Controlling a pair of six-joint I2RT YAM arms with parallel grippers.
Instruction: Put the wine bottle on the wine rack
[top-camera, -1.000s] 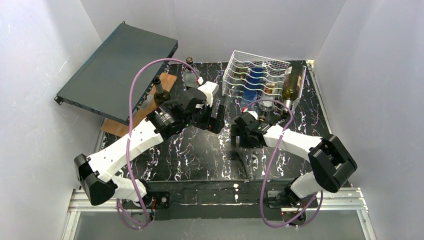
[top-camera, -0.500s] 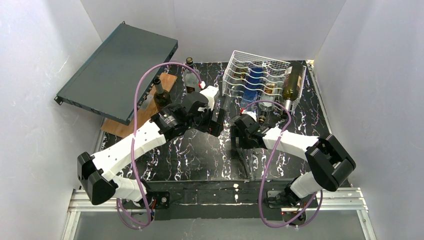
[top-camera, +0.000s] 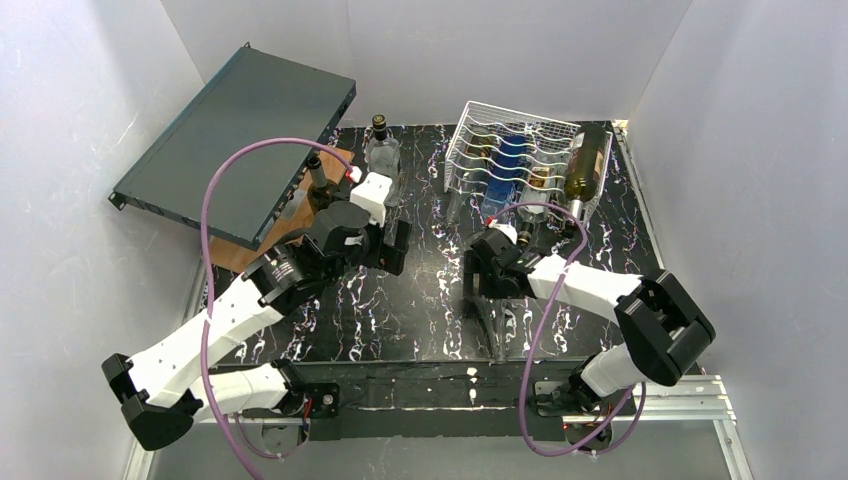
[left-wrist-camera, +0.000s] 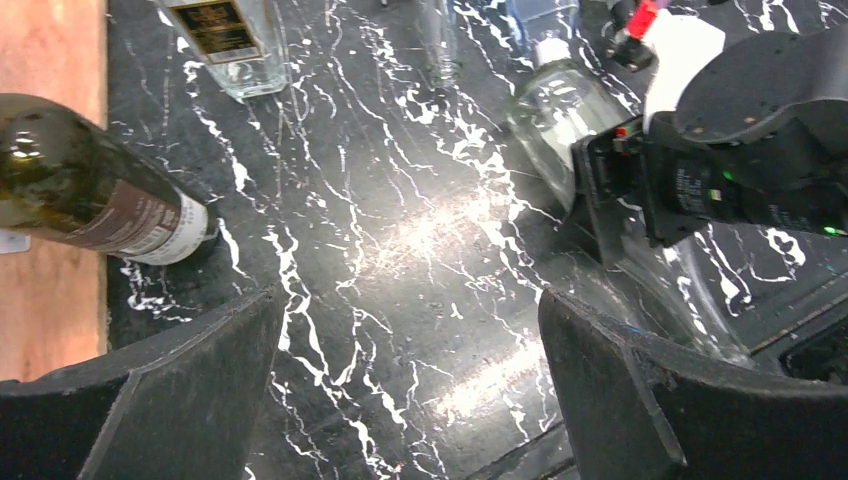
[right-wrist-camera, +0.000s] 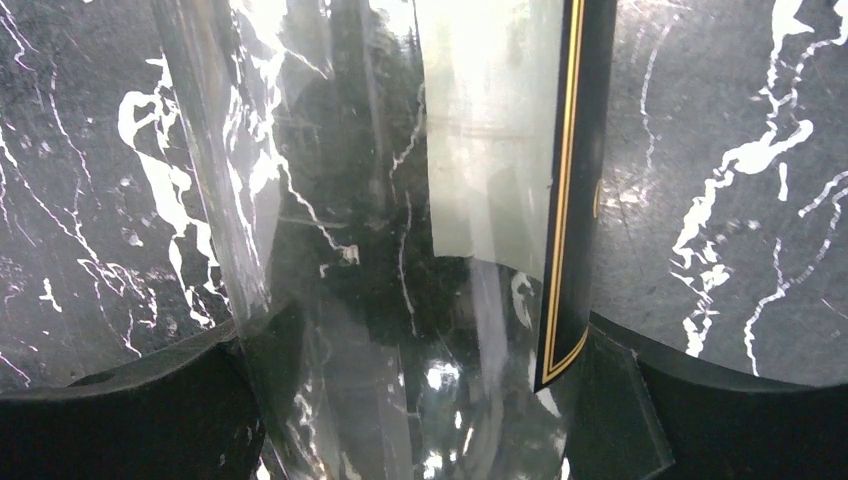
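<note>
A clear glass wine bottle (top-camera: 492, 325) with a black and gold label lies on the black marble table, neck toward the back. My right gripper (top-camera: 478, 278) is shut on its body; in the right wrist view the bottle (right-wrist-camera: 400, 200) fills the gap of the gripper (right-wrist-camera: 420, 400). It also shows in the left wrist view (left-wrist-camera: 560, 100). The white wire wine rack (top-camera: 520, 160) stands at the back right with several bottles in its cradles. My left gripper (top-camera: 393, 246) (left-wrist-camera: 410, 390) is open and empty over bare table, left of the right gripper.
A dark-teal metal case (top-camera: 240, 140) leans at the back left over a wooden board (top-camera: 240, 255). A dark bottle (top-camera: 318, 180) and a clear bottle (top-camera: 380, 150) stand near the board. A green bottle (top-camera: 585, 165) rests on the rack's right side. White walls enclose the table.
My left arm has drawn back to the left, away from the right gripper and the bottle. The right gripper has stayed on the clear bottle.
</note>
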